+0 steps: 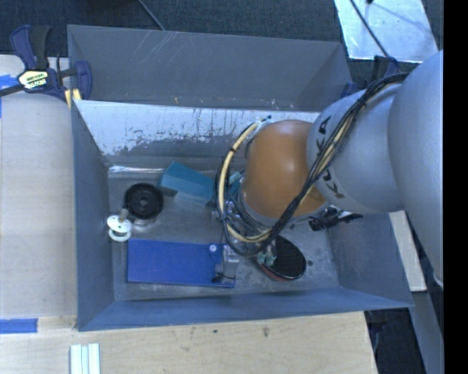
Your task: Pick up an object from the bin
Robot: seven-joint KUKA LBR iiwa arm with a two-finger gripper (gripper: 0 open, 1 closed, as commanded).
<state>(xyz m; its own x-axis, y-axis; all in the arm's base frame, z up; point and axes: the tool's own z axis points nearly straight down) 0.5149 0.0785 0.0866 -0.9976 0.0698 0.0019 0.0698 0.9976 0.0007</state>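
Pincer (225, 269) at blue flat pad's (168, 263) right end | opening: cannot tell | grey bin (90, 209), back wall scratched

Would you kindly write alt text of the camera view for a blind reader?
The gripper sits low at the right end of a blue pad in the bin. Nearby lie a teal block, a black disc, a white knob and a black oval.

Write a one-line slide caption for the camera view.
Gripper low at the right end of a flat blue pad, with a teal block and black disc nearby.
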